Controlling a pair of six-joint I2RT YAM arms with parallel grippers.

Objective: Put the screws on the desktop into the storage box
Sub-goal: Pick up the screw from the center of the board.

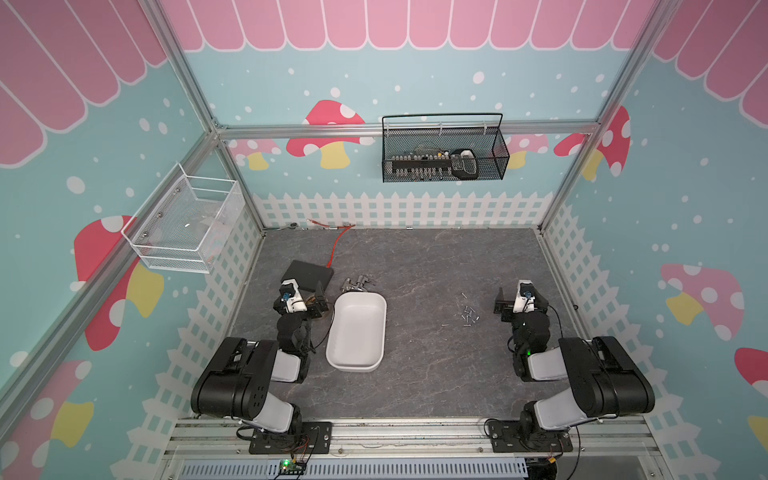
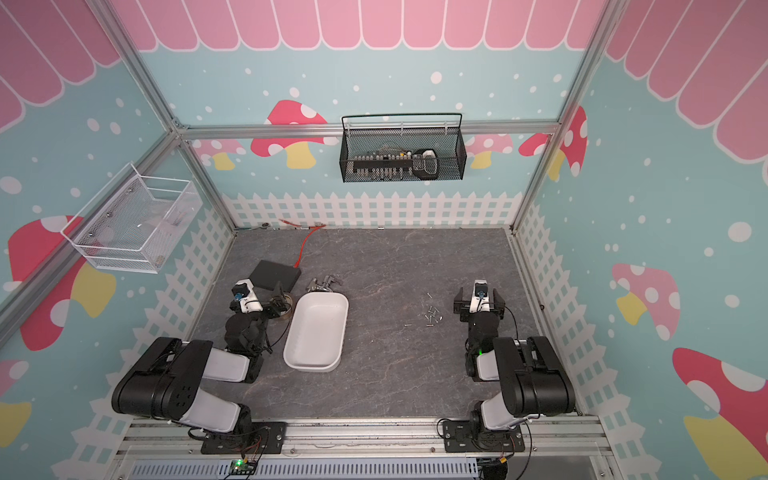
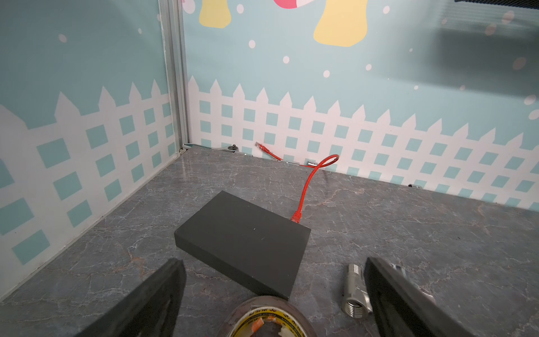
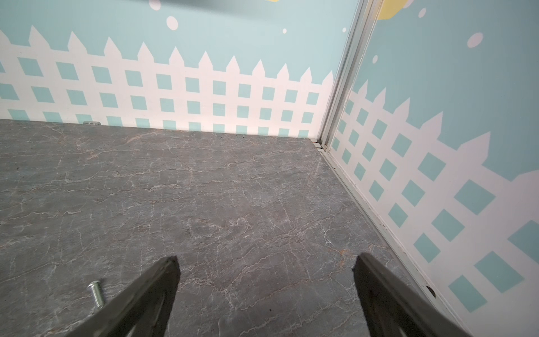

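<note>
1. The desktop (image 1: 415,374) is lying bare through its middle, so nothing is blocking the way from the pile to the tray.
2. The storage box (image 1: 356,332) is sitting on the robot's left half and looking empty, well apart from the screws.
3. A flat black box (image 3: 245,242) is lying just beyond the left arm, and it is playing no part here.
4. The right gripper (image 4: 267,258) is hovering just beside the pile with its jaws spread wide and gripping nothing. I'd judge it the one to be picking. It should be turning toward the pile, then dropping straight over one screw at the edge with its pads crossing the shaft.
5. The left gripper (image 3: 272,264) is gaping too, empty, above a tape roll (image 3: 268,315), with a threaded metal fitting (image 3: 354,291) beside one finger.
6. The screws (image 1: 468,313) are lying in a loose cluster between the tray and the right gripper, with a few strays around them. One screw (image 4: 96,293) is showing just outside a finger. Being so tiny and round, they are likely to be rolling or slipping, so the jaws want closing slowly and low.
</note>
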